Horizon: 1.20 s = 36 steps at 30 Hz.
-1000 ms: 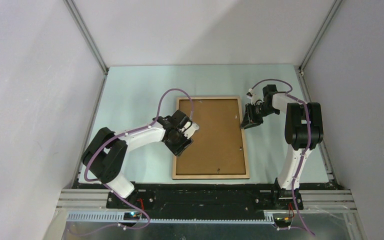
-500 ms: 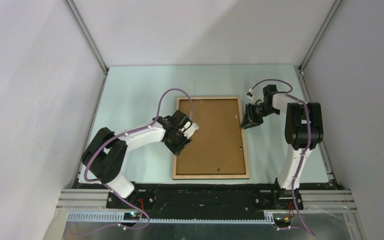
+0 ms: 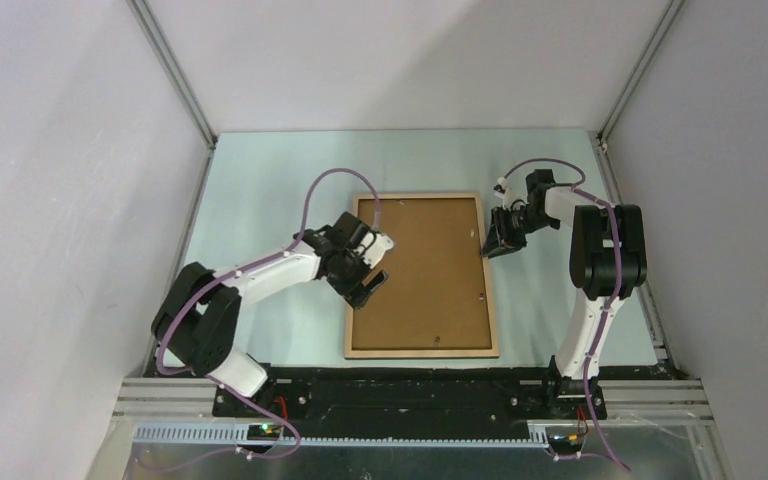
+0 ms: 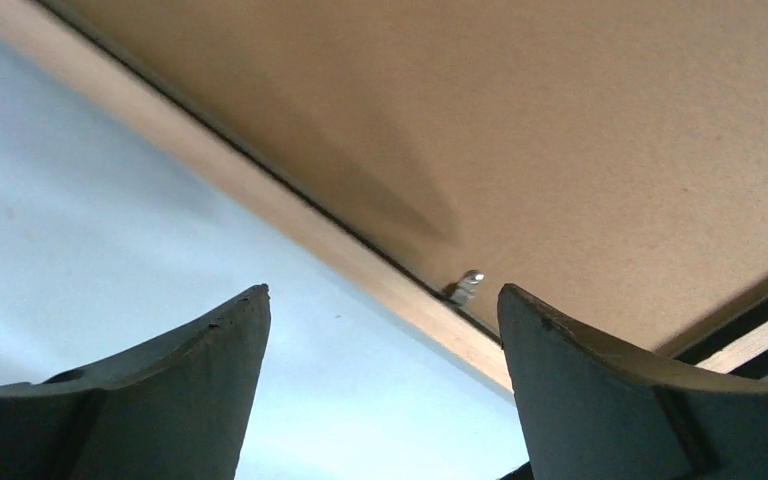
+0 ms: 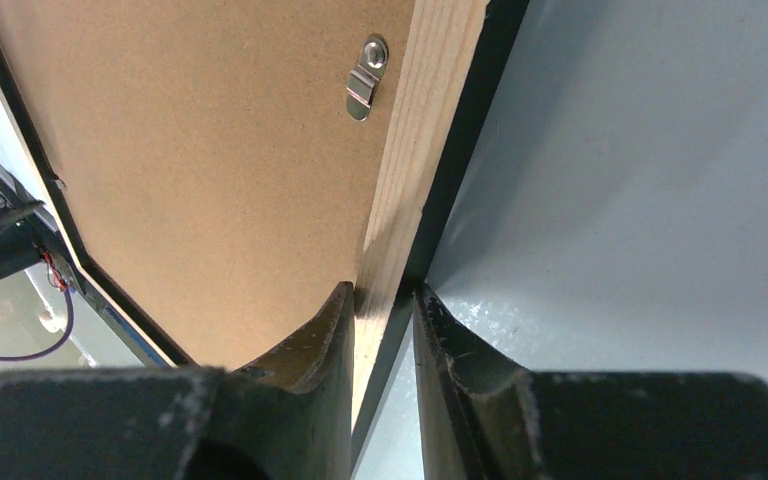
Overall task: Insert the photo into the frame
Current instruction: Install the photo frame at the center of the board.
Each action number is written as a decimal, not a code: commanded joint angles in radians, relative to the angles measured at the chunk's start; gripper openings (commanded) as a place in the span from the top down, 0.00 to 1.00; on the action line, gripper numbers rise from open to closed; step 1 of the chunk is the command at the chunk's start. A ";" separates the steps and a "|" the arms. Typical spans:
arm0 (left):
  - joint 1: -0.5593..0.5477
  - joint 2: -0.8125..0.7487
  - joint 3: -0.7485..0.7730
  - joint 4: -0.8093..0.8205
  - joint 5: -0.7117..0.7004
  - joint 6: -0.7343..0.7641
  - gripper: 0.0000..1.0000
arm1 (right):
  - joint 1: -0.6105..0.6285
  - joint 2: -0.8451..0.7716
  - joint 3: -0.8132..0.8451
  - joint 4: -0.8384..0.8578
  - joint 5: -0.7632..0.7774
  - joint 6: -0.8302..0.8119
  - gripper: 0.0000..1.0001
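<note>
The frame (image 3: 487,300) lies back-up in the middle of the table, its light wood rails around a brown backing board (image 3: 425,270). The photo is hidden. My left gripper (image 3: 380,267) stands open over the frame's left rail (image 4: 260,195), with nothing between its fingers. A small metal tab (image 4: 465,285) on that rail sticks up just ahead of its right finger. My right gripper (image 3: 488,245) is shut on the frame's right rail (image 5: 430,120), one finger on the board side and the other on the black outer edge. A flat metal tab (image 5: 365,80) lies on the board beyond it.
A pale green mat (image 3: 270,200) covers the table around the frame. White walls with metal corner posts (image 3: 175,75) close in the left, back and right. The black base rail (image 3: 390,385) runs along the near edge.
My left gripper has opened wide and risen a little, shifting slightly toward the back, still over the frame's left rail. The right gripper has kept its hold and place.
</note>
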 commanded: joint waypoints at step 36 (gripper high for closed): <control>0.259 0.359 0.345 0.001 0.175 -0.168 0.66 | -0.004 -0.042 0.024 -0.002 -0.062 0.001 0.60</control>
